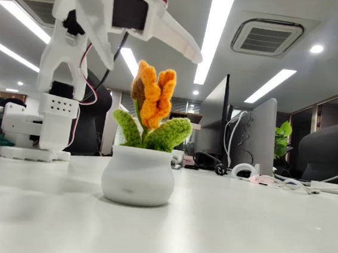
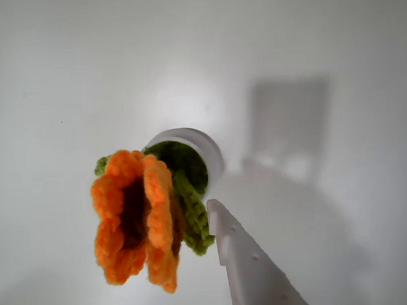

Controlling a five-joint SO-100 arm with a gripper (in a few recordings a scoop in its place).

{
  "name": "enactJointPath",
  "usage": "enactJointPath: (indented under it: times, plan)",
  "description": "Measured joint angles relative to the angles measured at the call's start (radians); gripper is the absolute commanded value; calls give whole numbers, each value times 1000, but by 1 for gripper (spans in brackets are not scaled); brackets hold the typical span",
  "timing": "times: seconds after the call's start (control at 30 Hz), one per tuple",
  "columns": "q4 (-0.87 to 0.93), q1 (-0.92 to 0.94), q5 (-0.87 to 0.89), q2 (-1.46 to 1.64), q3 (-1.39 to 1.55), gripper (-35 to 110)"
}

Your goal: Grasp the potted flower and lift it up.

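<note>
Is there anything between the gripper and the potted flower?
Nothing: in the fixed view, the gripper hangs above the potted flower with open air between them.

The white arm bends forward from its base; its tool [image 1: 159, 45] hangs raised, fingers spread apart.

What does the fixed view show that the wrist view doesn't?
Fixed view: the white arm's base standing on the table behind the potted flower, the open gripper hanging above the flower, plus an office behind, with ceiling lights, monitors and chairs.

Wrist view: a look down into the pot's mouth, the flower's brown centre, and one gripper finger beside the pot, with a shadow on the table.

Both: the orange flower, green leaves, white pot and pale table.
</note>
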Motion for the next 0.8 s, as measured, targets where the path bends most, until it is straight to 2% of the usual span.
enactJointPath:
  times: [0.8]
  plan:
    - [0, -23, 18, -67, -5, 48]
